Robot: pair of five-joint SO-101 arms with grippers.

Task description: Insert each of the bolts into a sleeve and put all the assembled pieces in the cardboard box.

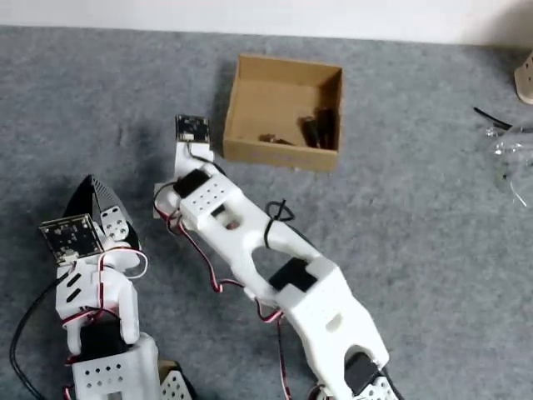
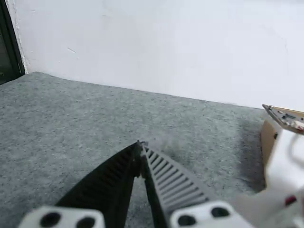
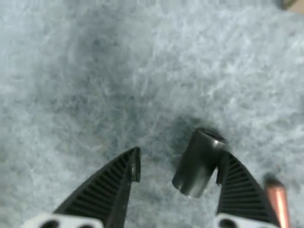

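In the right wrist view a black sleeve lies on its side on the grey carpet between the fingers of my open right gripper, against one finger. A copper-coloured bolt lies just outside that finger. The cardboard box sits at the back middle of the high view with several dark assembled pieces inside. My right arm's wrist points down just left of the box. My left gripper is shut and holds nothing; it hovers over bare carpet at the front left.
Grey carpet covers the whole table. Clear plastic bits and a black wire lie at the far right edge. The box's corner and the right arm's white wrist show beside my left gripper. A white wall stands behind.
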